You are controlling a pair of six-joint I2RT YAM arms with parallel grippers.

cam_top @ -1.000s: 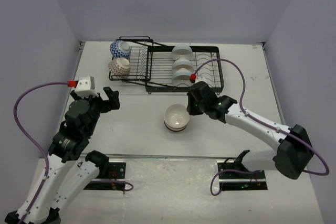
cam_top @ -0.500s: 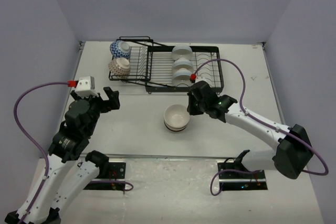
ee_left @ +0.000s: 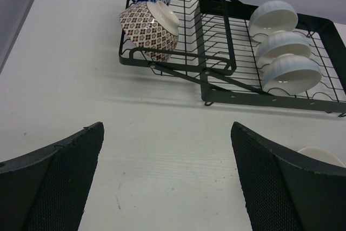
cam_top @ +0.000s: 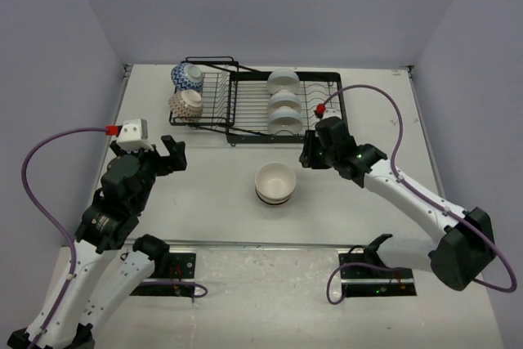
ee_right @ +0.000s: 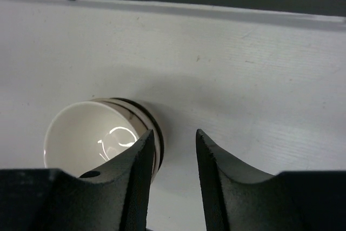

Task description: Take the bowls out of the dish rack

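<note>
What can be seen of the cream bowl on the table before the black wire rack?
The cream round ceramic bowl stands upright on the white table, apart from the black wire dish rack. Glossy and empty inside, it has a dark brown band outside. The right wrist view shows more rims beneath, so it seems nested in another bowl. The right gripper hangs beside it, not gripping it.
</note>
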